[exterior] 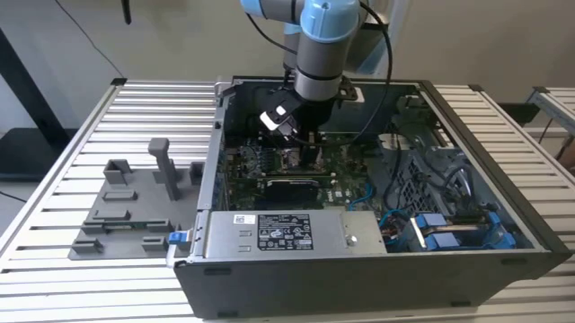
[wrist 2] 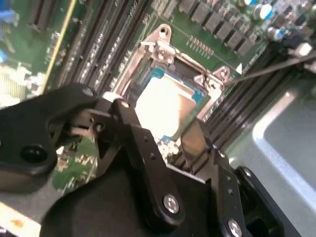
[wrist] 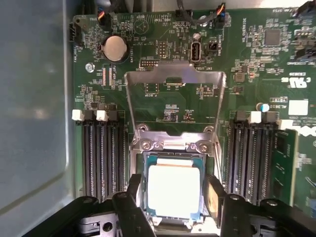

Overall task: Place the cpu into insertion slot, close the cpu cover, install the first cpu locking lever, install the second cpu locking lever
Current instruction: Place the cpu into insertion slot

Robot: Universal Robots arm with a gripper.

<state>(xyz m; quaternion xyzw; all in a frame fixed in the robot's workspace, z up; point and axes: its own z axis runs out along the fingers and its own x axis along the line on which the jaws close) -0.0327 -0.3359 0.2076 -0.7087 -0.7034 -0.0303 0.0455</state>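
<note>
Item: cpu (wrist: 174,187), seated in the socket (wrist: 173,156), step one judged near done; gripper (wrist: 174,193) astride it, clasped or released cannot be told; cpu cover (wrist: 175,78) standing open, needing clearance before closing.

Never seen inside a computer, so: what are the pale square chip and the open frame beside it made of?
The cpu: its top looks like matte silver metal, judging by the soft glare; its rim looks like greenish circuit board. The cpu cover seems to be thin sheet metal, probably steel: shiny grey with bright reflections.
</note>
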